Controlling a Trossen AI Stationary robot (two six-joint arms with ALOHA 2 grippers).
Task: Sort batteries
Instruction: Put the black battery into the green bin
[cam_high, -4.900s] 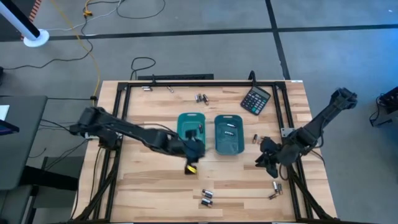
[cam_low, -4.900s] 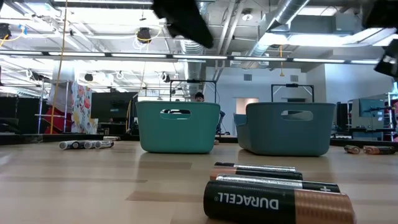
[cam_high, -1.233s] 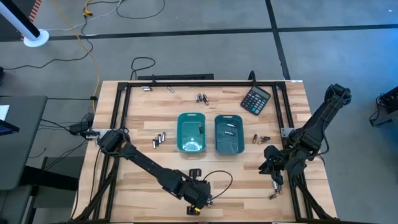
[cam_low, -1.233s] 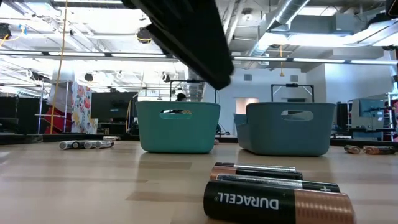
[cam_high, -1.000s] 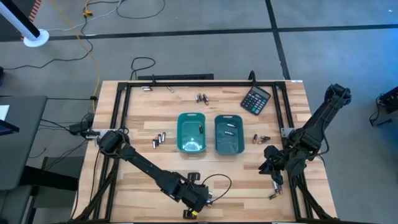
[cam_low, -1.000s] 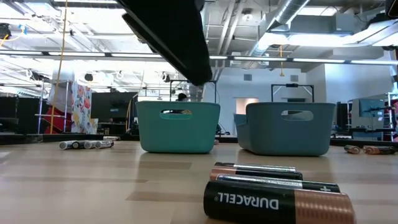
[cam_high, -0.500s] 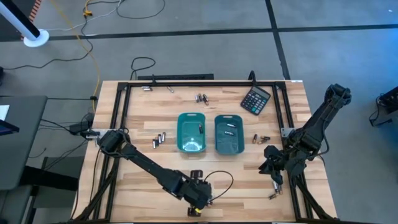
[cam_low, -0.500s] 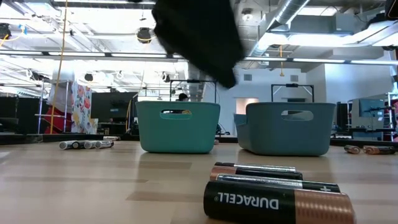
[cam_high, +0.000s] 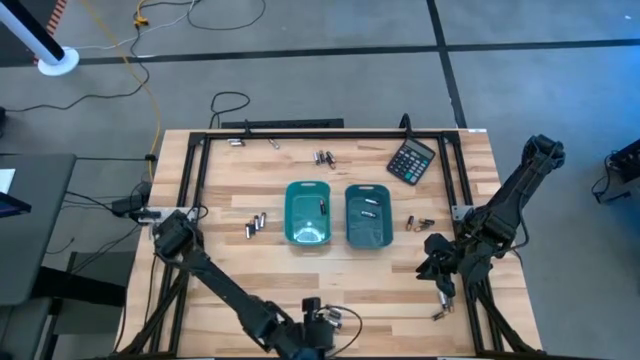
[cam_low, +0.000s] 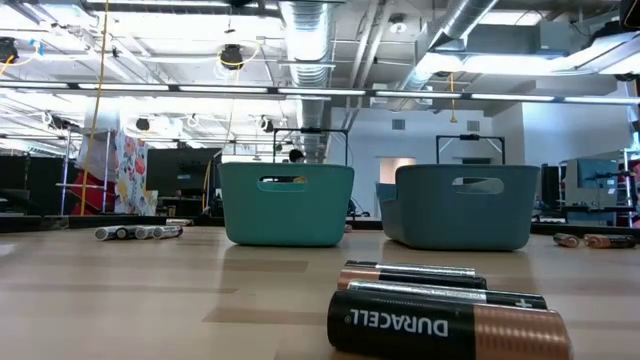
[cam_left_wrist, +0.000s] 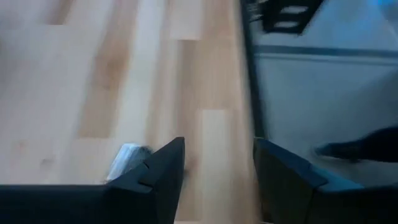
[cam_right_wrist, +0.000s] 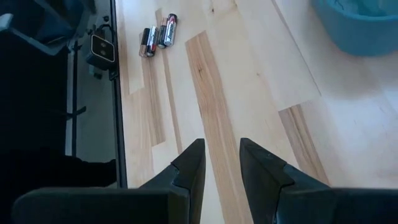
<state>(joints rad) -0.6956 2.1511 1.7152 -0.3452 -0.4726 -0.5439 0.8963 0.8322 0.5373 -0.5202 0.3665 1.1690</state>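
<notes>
Batteries lie scattered on the wooden table: four left of the trays, some (cam_high: 323, 157) near the far edge, a few (cam_high: 415, 222) right of the trays, others (cam_high: 441, 305) by the right gripper. More lie inside the two teal trays (cam_high: 308, 190) (cam_high: 367, 190). Large in the low view are the near-edge batteries (cam_low: 440, 322). My left gripper (cam_high: 312, 340) (cam_left_wrist: 217, 167) is open at the table's near edge, with a silvery battery (cam_left_wrist: 127, 160) beside one finger's outer side. My right gripper (cam_high: 430, 262) (cam_right_wrist: 222, 165) hovers narrowly open over bare wood.
A black calculator (cam_high: 411, 160) sits at the far right corner. A black metal frame (cam_high: 200, 150) runs around the table top. The right wrist view shows a battery cluster (cam_right_wrist: 158, 34) and a tray corner (cam_right_wrist: 367, 25). Bare wood lies between the trays and the near edge.
My left arm has swung toward the table's near edge, carrying its gripper down to the edge; its dark shape has left the top of the low view. The batteries and trays have stayed where they were.
</notes>
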